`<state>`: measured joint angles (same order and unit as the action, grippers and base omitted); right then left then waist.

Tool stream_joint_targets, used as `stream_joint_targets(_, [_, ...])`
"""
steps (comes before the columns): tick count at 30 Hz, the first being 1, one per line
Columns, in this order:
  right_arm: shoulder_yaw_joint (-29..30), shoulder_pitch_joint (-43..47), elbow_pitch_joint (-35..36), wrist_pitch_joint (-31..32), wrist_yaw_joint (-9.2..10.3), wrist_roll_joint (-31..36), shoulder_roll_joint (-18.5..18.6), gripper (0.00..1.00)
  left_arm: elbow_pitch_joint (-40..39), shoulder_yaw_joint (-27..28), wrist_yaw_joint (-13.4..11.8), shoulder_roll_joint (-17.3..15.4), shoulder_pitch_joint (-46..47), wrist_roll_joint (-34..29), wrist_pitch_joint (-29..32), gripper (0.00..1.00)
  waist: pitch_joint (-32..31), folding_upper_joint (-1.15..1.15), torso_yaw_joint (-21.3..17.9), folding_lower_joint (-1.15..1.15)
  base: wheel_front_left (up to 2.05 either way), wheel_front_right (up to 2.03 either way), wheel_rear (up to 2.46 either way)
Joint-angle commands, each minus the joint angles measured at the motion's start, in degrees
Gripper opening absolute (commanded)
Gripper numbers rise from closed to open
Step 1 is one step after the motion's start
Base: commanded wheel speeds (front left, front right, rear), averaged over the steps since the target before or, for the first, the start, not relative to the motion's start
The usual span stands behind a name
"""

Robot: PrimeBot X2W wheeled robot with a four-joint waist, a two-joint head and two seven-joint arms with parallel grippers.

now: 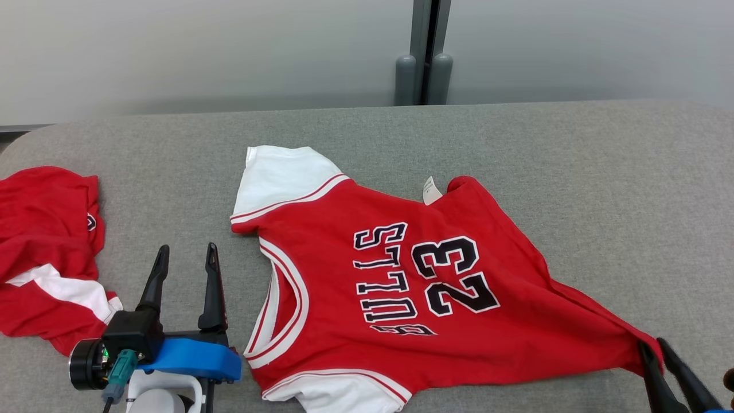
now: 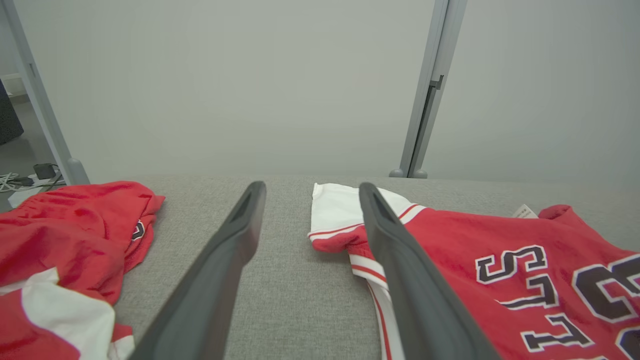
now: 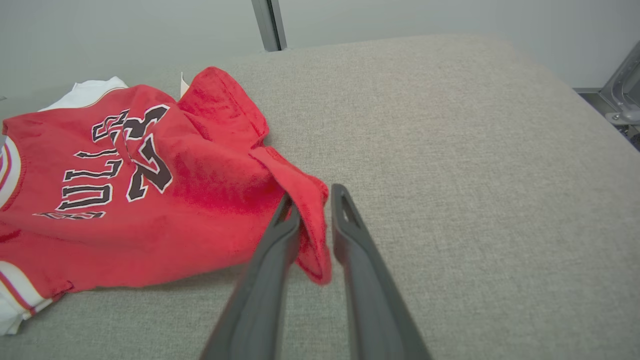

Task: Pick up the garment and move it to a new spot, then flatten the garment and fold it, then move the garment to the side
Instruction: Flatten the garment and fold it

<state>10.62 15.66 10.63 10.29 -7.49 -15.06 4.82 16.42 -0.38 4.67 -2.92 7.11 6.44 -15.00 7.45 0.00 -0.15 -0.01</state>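
Note:
The garment (image 1: 401,275) is a red jersey with white sleeves and dark "BULLS 23" lettering, spread face up on the grey padded table (image 1: 573,172). Its hem is drawn to a point at the lower right. My right gripper (image 1: 652,343) is at that point. In the right wrist view the garment's (image 3: 150,200) hem corner hangs between the slightly parted fingers of the right gripper (image 3: 315,192). My left gripper (image 1: 187,248) stands wide open left of the collar, nothing between its fingers. In the left wrist view the left gripper (image 2: 312,186) points past the garment's (image 2: 500,250) white sleeve.
A second red and white garment (image 1: 46,246) lies crumpled at the table's left edge, also in the left wrist view (image 2: 65,235). A grey post (image 1: 424,57) stands behind the table against a pale wall. Bare table surface stretches to the right and back.

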Motion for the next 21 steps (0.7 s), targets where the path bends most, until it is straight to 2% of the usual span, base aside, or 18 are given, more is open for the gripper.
stream_joint_targets(1, [0.14, -0.17, 0.57, -0.29, -0.02, 0.59, 0.04, 1.00, -0.03, 0.46, 0.22, 0.02, 0.46, -0.35, -0.26, 1.00, 0.10, 0.00, -0.05, 0.01, 0.00, 0.00, 0.00])
stream_joint_targets(7, [-1.45, -7.28, 3.18, -2.27, -0.02, 2.06, 2.09, 1.00, -0.34, 0.49, 0.39, 0.04, 1.69, -0.74, -0.26, 1.00, 1.05, 0.00, 0.31, 0.01, 0.00, 0.00, 0.00])
stream_joint_targets(12, [-5.74, -18.67, 1.56, -2.31, -0.02, 3.89, 6.00, 1.00, -0.74, 0.36, 0.47, 0.04, 3.00, -0.79, -0.27, 1.00, 2.91, 0.00, 1.39, 0.01, 0.00, 0.00, 0.00])
stream_joint_targets(17, [-10.35, -32.04, -5.73, -1.92, -0.02, 5.24, 8.71, 1.00, -0.82, -1.01, 0.18, 0.04, 5.20, 0.15, -0.27, 1.00, 5.49, 0.00, 4.03, 0.01, 0.00, 0.00, 0.00])
stream_joint_targets(21, [-13.49, -40.98, -14.32, -1.45, -0.02, 5.76, 9.93, 1.00, -1.05, -2.41, -0.19, 0.02, 7.17, 1.10, -0.27, 1.00, 7.59, 0.00, 6.73, 0.01, 0.00, 0.00, 0.00])
